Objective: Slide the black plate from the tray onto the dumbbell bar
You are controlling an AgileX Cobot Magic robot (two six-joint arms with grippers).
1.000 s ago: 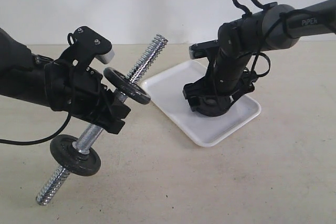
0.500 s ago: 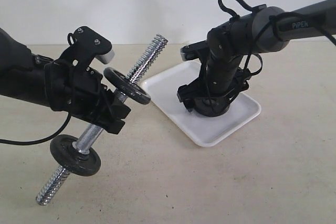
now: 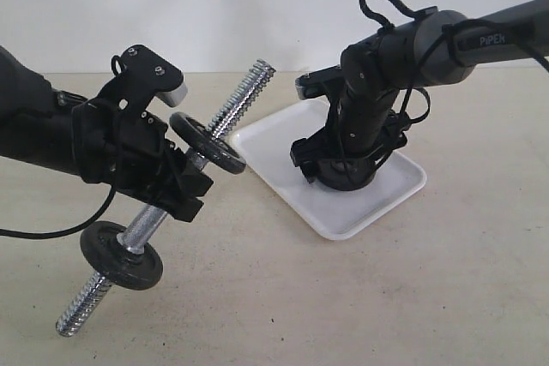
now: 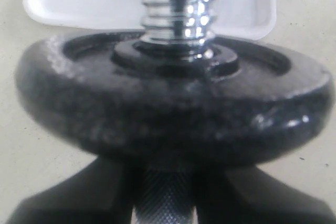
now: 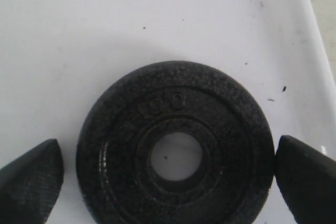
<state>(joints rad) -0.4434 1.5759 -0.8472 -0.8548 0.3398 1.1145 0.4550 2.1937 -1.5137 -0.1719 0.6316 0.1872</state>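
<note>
Step in hand: pickup, grip not yet made. The black plate (image 5: pixel 173 100) lies flat on the tray (image 3: pixel 377 203). The right hand (image 5: pixel 169 176) is spread wide, one finger on either side of it. The left hand (image 3: pixel 163 169) clamps the dumbbell bar (image 3: pixel 244 92), bare threaded end aimed at 1 o'clock. Next, probably: close, lift clear of the low rim, carry toward 9 o'clock, line up the hole. The mounted disc (image 3: pixel 206 141) limits travel

The black plate (image 5: pixel 176 150), a thick, round, textured disc with a centre hole and a recessed ring, is lying flat on the white rectangular tray (image 3: pixel 273 139). The chromed dumbbell bar (image 3: pixel 238 100) is tilting diagonally, its threaded upper end standing near the tray's corner.
</note>
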